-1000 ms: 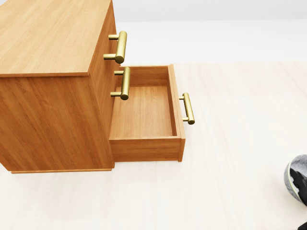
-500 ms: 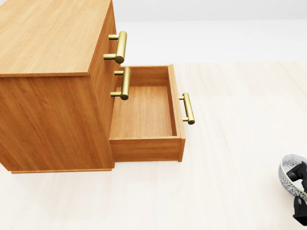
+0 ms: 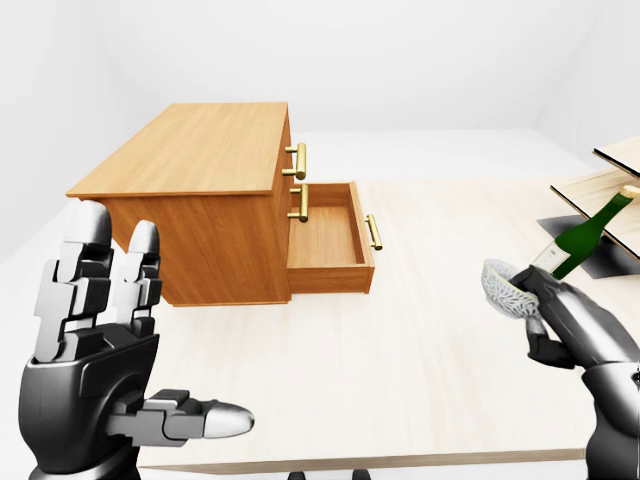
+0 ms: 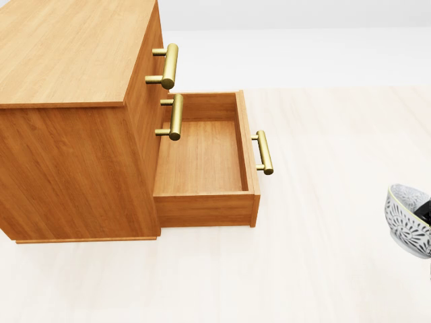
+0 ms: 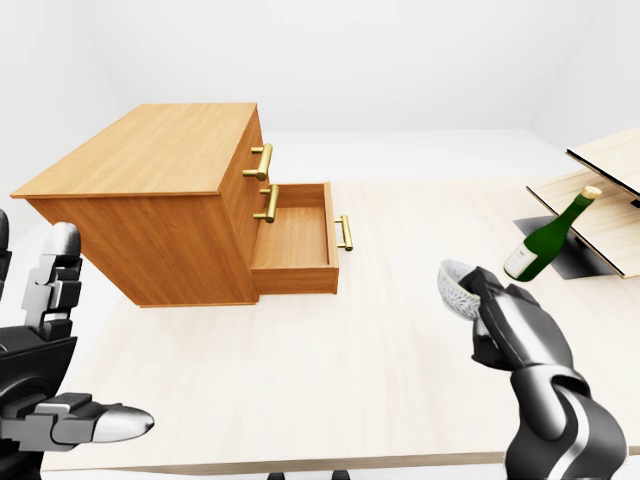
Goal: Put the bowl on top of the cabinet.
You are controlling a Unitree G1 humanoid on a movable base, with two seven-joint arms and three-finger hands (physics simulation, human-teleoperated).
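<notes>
Patterned bowl (image 5: 455,285) tilted on edge, gripped at its rim by the right hand (image 5: 510,325), well right of the wooden cabinet (image 3: 200,170) in the eye views; lowest drawer (image 3: 328,240) pulled out; left hand (image 3: 95,340) raised, fingers spread; green bottle (image 3: 585,235) leaning at the counter (image 3: 420,350) right side

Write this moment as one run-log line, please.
right hand: shut on bowl | left hand: open, empty | bowl: right of cabinet in left-eye view, not yet on it | drawer: open

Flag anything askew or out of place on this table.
The green bottle leans steeply at the right-eye view's right, not upright. The lowest drawer of the cabinet stands open and empty. The bowl is tipped in the right hand.
</notes>
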